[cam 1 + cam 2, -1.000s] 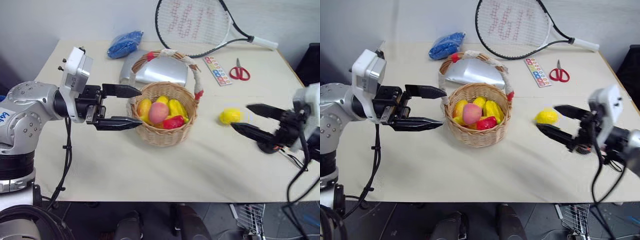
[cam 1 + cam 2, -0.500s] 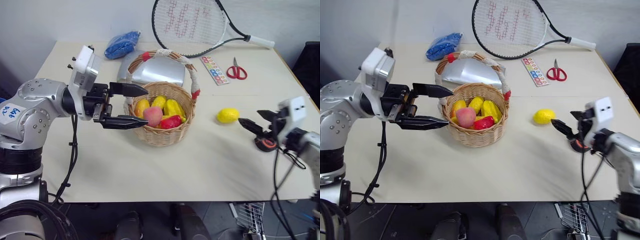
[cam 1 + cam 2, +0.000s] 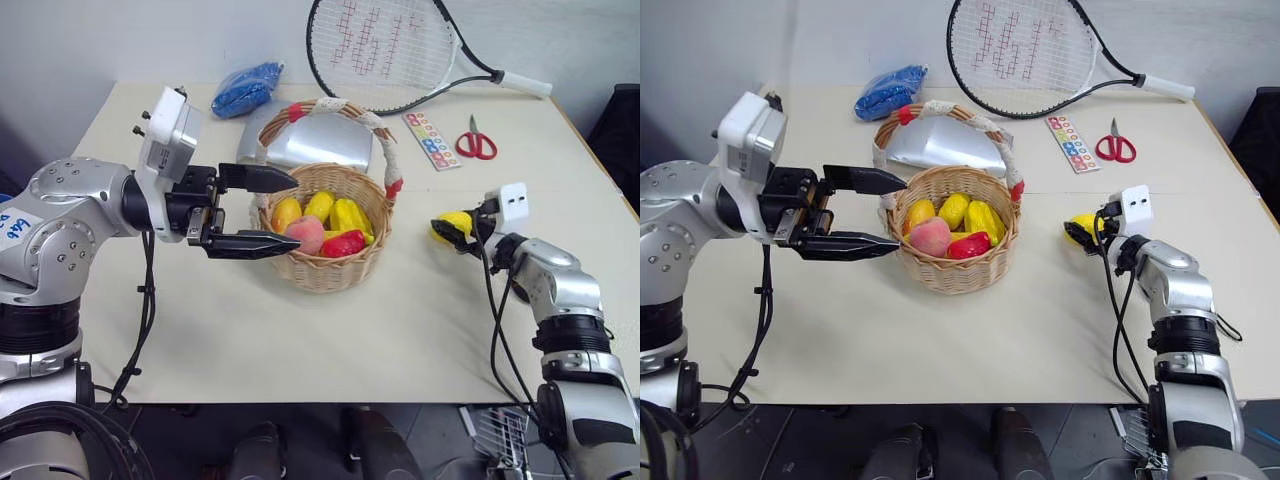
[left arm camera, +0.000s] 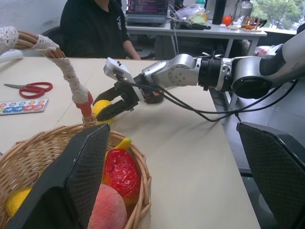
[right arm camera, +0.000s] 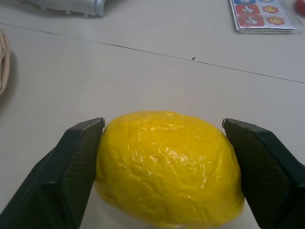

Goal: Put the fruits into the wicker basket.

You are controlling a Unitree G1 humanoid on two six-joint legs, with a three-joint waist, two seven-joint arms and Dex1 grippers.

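Left eye view: one lemon left, the other fruits already in the basket.
On the table (image 3: 330, 350), the basket (image 3: 325, 265) at centre holds peach (image 3: 305, 235), yellow pieces and a red one; the lemon (image 3: 455, 224) lies at its 3 o'clock, between the right gripper (image 5: 162, 167) fingers (image 5: 71, 176), which flank it closely without a clear squeeze. The left gripper (image 3: 262, 212) hangs released at the basket's 9 o'clock.

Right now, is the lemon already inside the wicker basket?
No, the lemon sits on the table between the right gripper's fingers, apart from the wicker basket.
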